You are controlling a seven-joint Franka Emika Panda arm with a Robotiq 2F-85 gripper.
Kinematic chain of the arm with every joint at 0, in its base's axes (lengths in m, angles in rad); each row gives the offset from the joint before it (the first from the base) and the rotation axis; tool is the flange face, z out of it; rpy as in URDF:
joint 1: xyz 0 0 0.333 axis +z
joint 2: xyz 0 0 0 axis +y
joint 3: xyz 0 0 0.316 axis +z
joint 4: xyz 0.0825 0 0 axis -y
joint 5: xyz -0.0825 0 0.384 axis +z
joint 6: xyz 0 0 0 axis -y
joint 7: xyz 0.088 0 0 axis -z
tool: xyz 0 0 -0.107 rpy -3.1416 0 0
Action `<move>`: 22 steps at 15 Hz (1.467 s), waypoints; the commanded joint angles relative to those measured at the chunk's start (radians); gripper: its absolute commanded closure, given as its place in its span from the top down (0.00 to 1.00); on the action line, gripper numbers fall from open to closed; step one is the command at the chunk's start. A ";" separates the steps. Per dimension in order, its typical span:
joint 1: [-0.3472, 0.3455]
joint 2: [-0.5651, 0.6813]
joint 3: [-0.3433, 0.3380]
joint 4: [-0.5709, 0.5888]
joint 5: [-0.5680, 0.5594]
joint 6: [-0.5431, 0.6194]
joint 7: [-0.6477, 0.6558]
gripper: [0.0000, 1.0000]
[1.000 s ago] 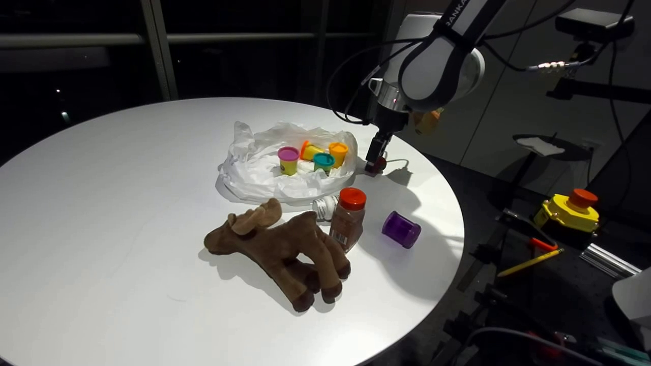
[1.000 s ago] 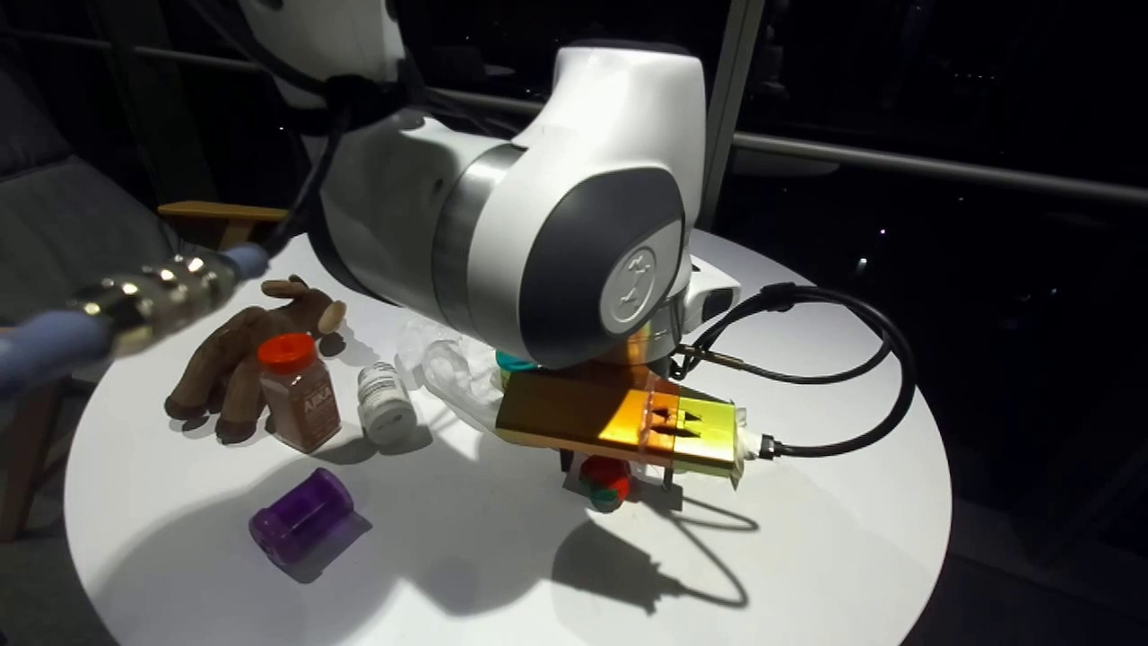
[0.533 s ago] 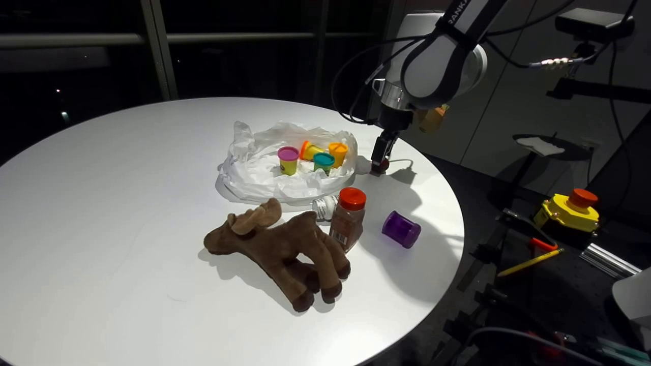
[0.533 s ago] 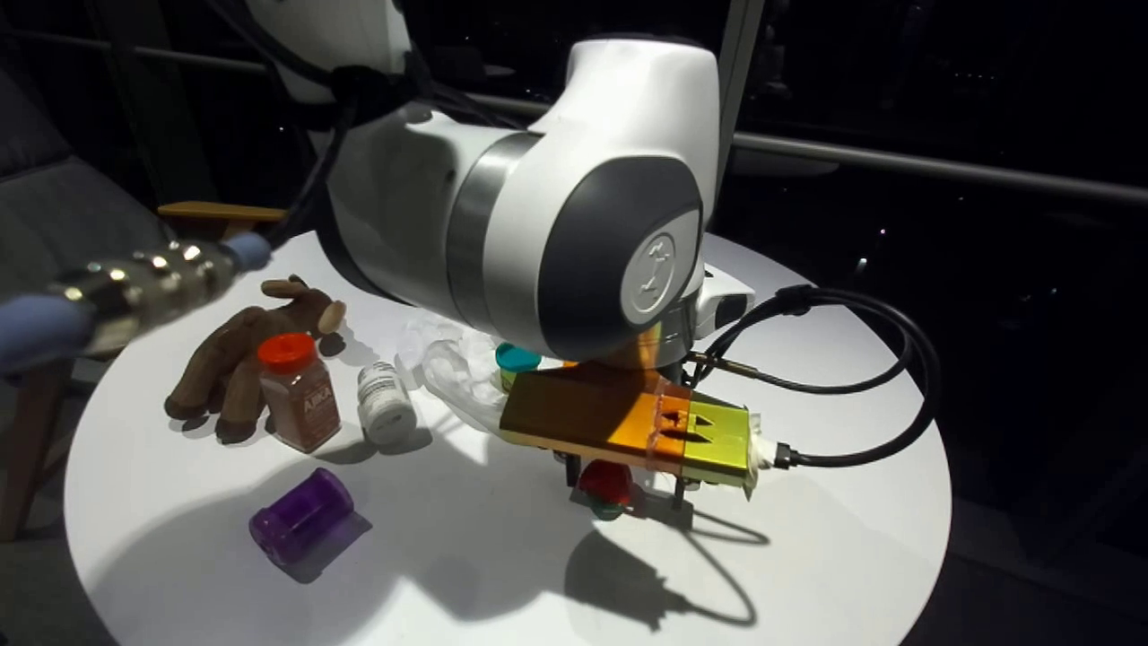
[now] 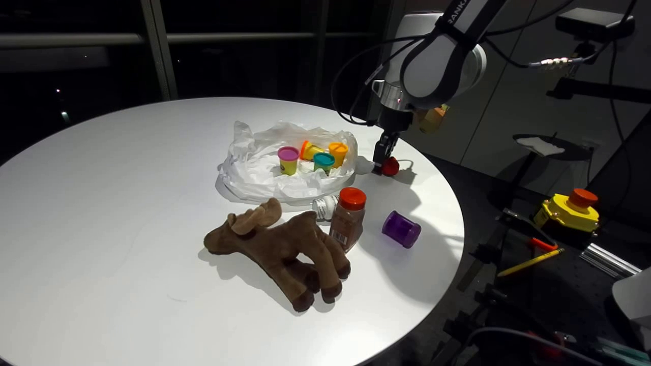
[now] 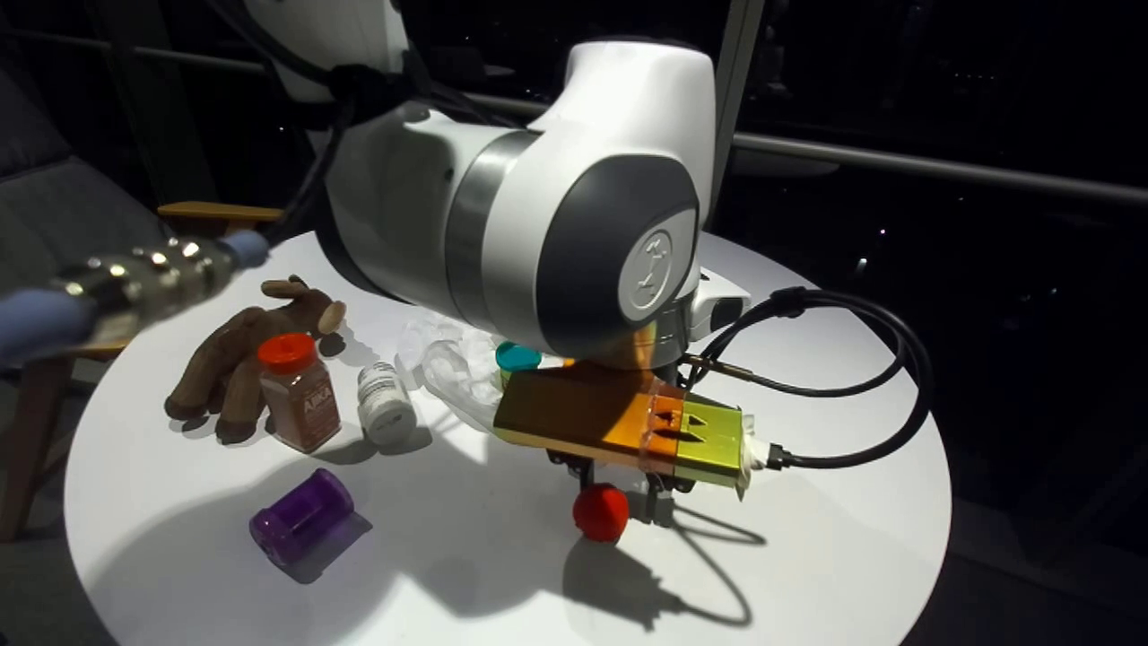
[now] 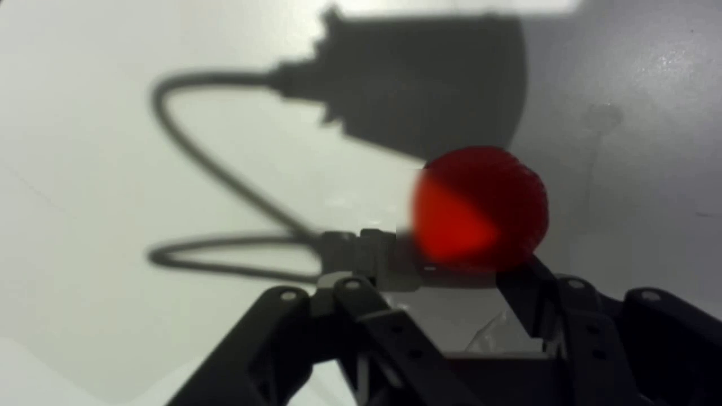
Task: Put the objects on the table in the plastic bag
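Brown plush moose [image 5: 287,246], red-lidded jar [image 5: 348,221], white bottle [image 6: 386,405] and purple cylinder [image 5: 402,230], grouped on the round table [image 5: 127,203]; in an exterior view, the jar partly covers the bottle. White plastic bag [image 5: 254,179], near them, containing purple-lidded tub [image 5: 288,161], teal-lidded tub [image 5: 323,162], orange tub [image 5: 338,155] and, tilted, yellow tub [image 5: 312,151]. Arm [image 6: 610,242] extended over the table, gripper [image 7: 437,279] directed downward: jaws spread apart, red ball [image 6: 601,513] on the table just beside them, contact with the jaws unclear.

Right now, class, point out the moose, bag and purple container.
Moose [image 5: 285,244]: in an exterior view, its body.
Bag [image 5: 285,189]: in an exterior view, its wall.
Purple container [image 6: 302,517]: in an exterior view, its side.
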 commanded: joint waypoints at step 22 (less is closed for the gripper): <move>0.033 -0.103 -0.039 -0.049 -0.031 -0.158 0.097 1.00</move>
